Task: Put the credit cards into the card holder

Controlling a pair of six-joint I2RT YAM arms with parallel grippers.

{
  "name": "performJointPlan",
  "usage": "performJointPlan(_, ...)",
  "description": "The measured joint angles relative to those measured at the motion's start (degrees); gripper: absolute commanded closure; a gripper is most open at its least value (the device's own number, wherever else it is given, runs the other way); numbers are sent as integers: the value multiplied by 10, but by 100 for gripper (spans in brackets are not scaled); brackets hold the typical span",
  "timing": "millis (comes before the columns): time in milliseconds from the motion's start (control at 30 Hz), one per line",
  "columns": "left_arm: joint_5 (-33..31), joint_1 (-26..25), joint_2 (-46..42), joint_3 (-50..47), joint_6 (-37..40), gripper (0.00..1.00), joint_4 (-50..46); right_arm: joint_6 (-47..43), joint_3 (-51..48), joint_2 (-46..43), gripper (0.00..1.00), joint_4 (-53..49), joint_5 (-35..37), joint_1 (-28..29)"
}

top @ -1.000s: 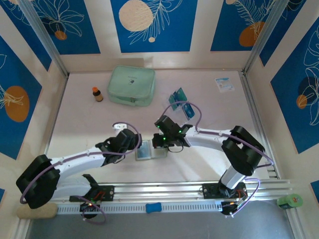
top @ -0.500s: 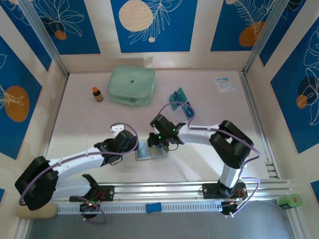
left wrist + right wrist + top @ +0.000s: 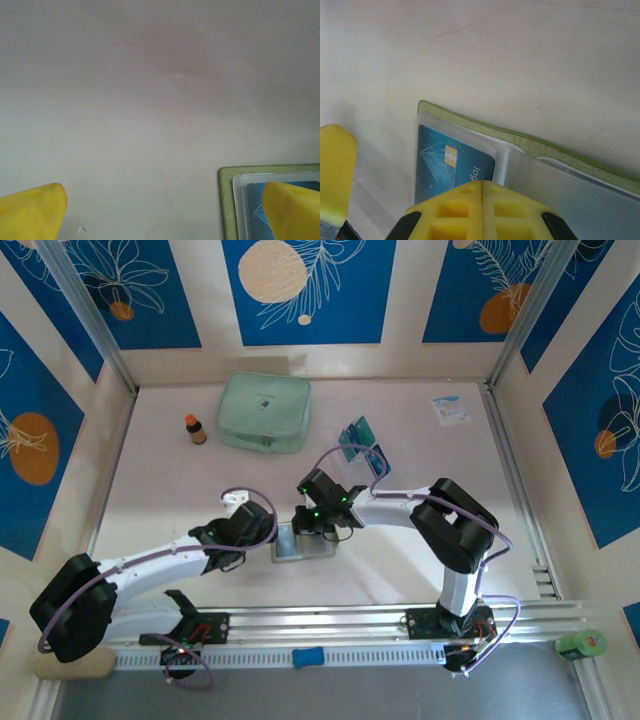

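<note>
Holder first: your olive card holder (image 3: 303, 545) lies open on the worktop (image 3: 170, 490), near the front edge and between your two grippers. From the top camera you get only that layout, plus the loose credit cards (image 3: 360, 443) fanned out farther back, well apart from the holder, a mint pouch (image 3: 264, 412), a small bottle (image 3: 195, 428) and a paper packet (image 3: 450, 408). The right wrist camera shows you what is inside the holder (image 3: 520, 139): a clear sleeve with one blue credit card (image 3: 442, 162), chip up, lying flat in a pocket. Your right gripper (image 3: 482, 192) is closed, its yellow tips pressed together just over that sleeve beside the card. The left wrist camera shows you the holder's green corner (image 3: 226, 200) and a sliver of the card (image 3: 252, 207). Your left gripper (image 3: 160, 215) stands wide, with one finger over that corner. You cannot tell whether it touches.
</note>
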Motion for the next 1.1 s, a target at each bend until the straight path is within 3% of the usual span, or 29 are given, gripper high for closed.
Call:
performJointPlan(367,0,0,0,0,0,0,0,0,1,0,100,-2,-8,-1)
performJointPlan(533,7,0,0,0,2,0,0,-3,-2,-40,100,-16,-6,-4)
performJointPlan(767,25,0,0,2,8,0,1,-21,-35,-116,100,-36,22,-12)
performJointPlan(1100,44,0,23,17,22,0,11,-36,-72,-122,100,-77,57,-14)
